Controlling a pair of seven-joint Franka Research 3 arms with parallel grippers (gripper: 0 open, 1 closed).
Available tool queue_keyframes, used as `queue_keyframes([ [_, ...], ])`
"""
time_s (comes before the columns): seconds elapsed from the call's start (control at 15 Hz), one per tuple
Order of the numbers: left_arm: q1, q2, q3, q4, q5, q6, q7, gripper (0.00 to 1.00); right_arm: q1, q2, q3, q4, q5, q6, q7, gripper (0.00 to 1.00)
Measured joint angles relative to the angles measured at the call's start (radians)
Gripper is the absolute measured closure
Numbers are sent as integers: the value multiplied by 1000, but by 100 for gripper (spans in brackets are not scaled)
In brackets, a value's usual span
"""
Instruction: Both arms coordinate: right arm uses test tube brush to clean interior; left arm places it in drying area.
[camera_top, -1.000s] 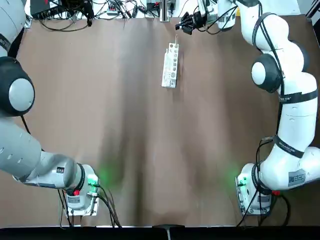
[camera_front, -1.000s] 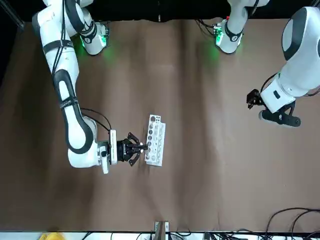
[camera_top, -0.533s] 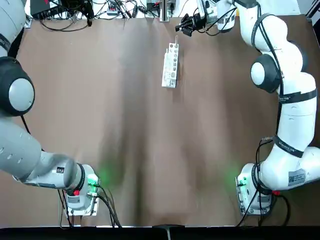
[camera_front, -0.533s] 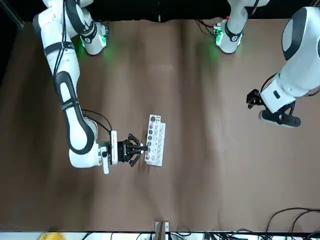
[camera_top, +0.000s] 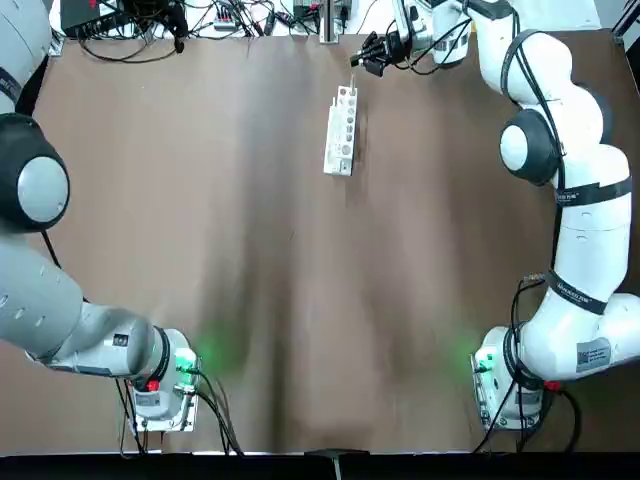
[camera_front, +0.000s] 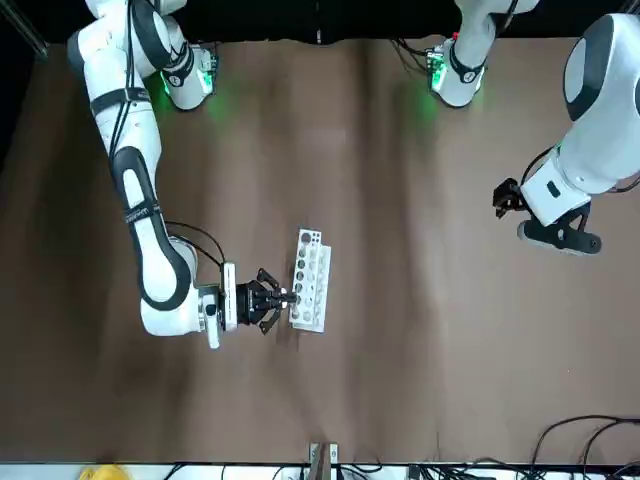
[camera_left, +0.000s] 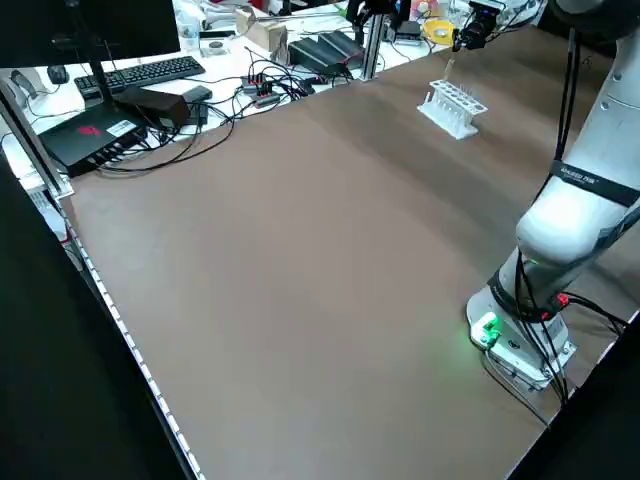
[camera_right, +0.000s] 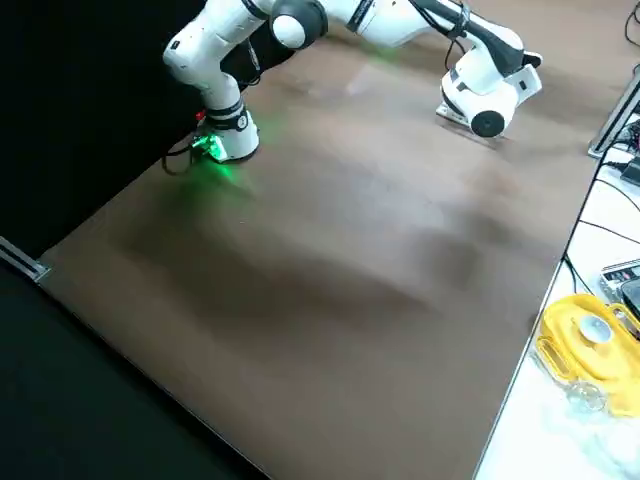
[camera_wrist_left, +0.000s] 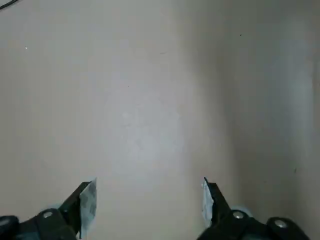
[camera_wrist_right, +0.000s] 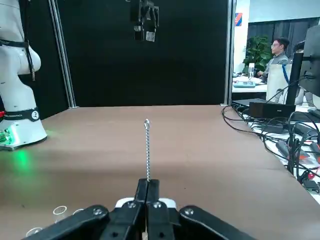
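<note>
Brush (camera_wrist_right: 147, 150) clamped in right pincer (camera_top: 368, 52), stick upright, just beside far end of white rack (camera_top: 341, 131). Left pincer (camera_wrist_left: 147, 200) gapes empty, well apart over bare desk (camera_top: 250, 250).

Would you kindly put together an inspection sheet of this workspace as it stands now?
Surface: brown table, bare across the middle.
Job's things: white rack at the far edge; thin test tube brush gripped partway up, its wire handle pointing up.
Clutter: nothing seen on the table.
Hands: right hand shut on the brush, just beside the rack's far end; left hand open over bare table at the robot's left.
Cables: a tangle beyond the far edge; leads at both arm bases.
Surroundings: keyboard and black boxes on a side desk; yellow object; a person seated at a desk.
</note>
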Motion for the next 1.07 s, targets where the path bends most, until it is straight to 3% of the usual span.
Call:
queue_keyframes([
  [0.6, 0, 0, 0, 0, 0, 0, 0, 1, -16, -22, 0, 15, 6, -3, 29, 98],
  [1.07, 0, 0, 0, 0, 0, 0, 0, 1, -26, -58, 1, 20, 6, -72, 83, 98],
])
